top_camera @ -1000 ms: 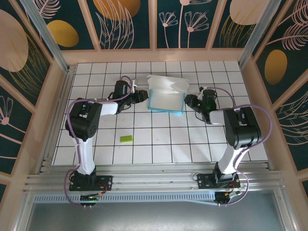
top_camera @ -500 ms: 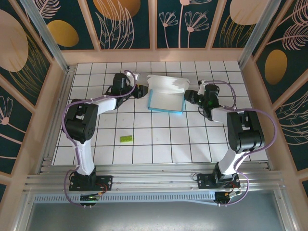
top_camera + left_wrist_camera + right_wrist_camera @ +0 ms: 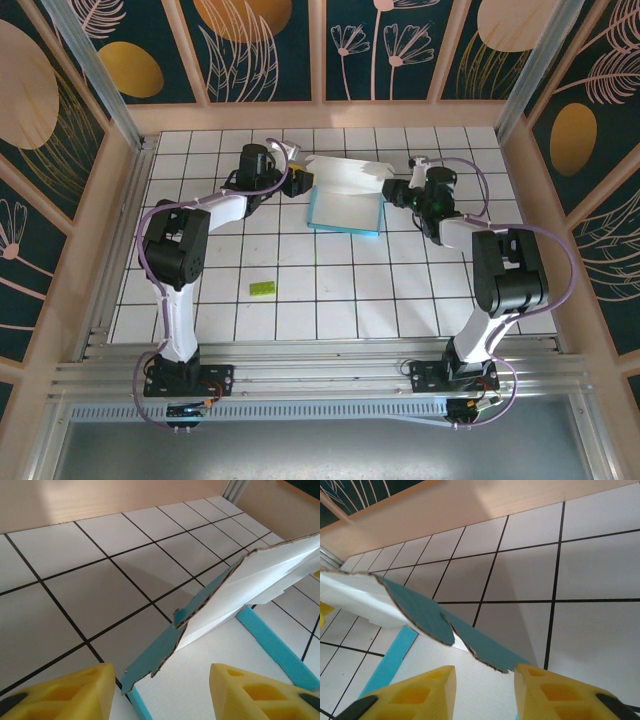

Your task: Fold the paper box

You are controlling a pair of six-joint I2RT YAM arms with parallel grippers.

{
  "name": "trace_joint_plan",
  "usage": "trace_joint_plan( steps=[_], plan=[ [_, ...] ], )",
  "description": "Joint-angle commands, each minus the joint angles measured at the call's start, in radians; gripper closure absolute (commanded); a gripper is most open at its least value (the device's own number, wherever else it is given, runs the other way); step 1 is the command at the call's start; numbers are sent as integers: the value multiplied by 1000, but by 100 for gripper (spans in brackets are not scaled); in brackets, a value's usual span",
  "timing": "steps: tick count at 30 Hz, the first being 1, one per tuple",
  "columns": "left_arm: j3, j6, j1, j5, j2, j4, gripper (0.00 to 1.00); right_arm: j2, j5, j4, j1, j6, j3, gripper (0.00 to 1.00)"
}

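The paper box [image 3: 345,210] lies at the back middle of the tiled table, light blue outside and whitish inside, its long back flap [image 3: 345,175] standing up. My left gripper [image 3: 298,184] is at the box's back left corner. In the left wrist view it is open [image 3: 162,697], the ragged blue side flap [image 3: 155,657] rising between its yellow fingers [image 3: 65,695] without touching them. My right gripper [image 3: 393,191] is at the back right corner, also open [image 3: 485,692]. The blue side flap [image 3: 490,647] sits just ahead of its fingers [image 3: 565,695].
A tiny green piece [image 3: 262,288] lies on the tiles in front of the left arm. The wooden back wall [image 3: 320,115] runs two tile rows behind the box. Side walls [image 3: 105,220] close in the table left and right.
Both grippers have moved back, from beside the box's middle to its back corners. The raised back flap has shifted slightly between them.
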Motion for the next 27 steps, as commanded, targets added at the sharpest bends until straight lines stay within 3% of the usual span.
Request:
trace_joint_plan(
  steps=[1, 9, 27],
  plan=[
    [20, -37, 5, 51, 24, 47, 50, 28, -19, 35, 15, -13, 31, 66],
    [17, -106, -4, 74, 42, 86, 66, 54, -9, 38, 41, 5, 39, 71],
    [-41, -325, -44, 56, 43, 167, 67, 81, 45, 41, 70, 63, 46, 74]
  ],
)
